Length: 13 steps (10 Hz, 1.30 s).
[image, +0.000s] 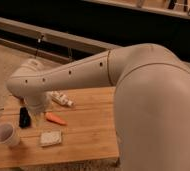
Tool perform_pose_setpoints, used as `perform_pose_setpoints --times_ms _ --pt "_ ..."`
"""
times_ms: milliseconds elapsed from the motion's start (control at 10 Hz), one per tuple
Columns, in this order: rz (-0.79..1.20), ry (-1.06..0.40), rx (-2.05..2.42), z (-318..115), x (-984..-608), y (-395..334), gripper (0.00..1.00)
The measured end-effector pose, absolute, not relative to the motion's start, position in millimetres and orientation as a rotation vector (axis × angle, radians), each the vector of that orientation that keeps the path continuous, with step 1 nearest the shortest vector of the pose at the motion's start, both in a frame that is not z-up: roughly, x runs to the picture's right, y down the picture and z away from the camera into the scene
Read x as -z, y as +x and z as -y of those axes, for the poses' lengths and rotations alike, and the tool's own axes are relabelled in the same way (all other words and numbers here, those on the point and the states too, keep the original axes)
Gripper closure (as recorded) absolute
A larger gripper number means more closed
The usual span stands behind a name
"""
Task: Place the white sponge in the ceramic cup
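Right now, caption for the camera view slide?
Gripper hangs low over the wooden table; white sponge lies flat beside the ceramic cup.

The desk (pixel 88 127) carries 6 things. The ceramic cup (pixel 5 134) stands at its front left. The white sponge (pixel 51 138) lies to the cup's right, apart from it. Behind the sponge lies a carrot (pixel 55 119), and left of that a small box (pixel 24 117). A lumpy packet (pixel 62 99) lies farther back. The hand (pixel 38 118) hangs between box and carrot.
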State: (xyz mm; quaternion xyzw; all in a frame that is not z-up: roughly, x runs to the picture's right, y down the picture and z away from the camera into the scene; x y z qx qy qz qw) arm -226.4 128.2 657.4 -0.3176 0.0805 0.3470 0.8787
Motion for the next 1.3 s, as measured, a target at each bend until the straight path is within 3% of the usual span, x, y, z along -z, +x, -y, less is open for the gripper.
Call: perform_pose_setpoints --times_ms 800,1000,1300 --pt "0.011 -0.588 -0.054 -174.4 -630.7 -235.6 0.35" --pt "0.062 -0.612 -0.026 -185.7 -636.8 -239.7 0.35" --pt "0.109 -0.646 -0.037 -188.7 -674.5 -239.0 0.35"
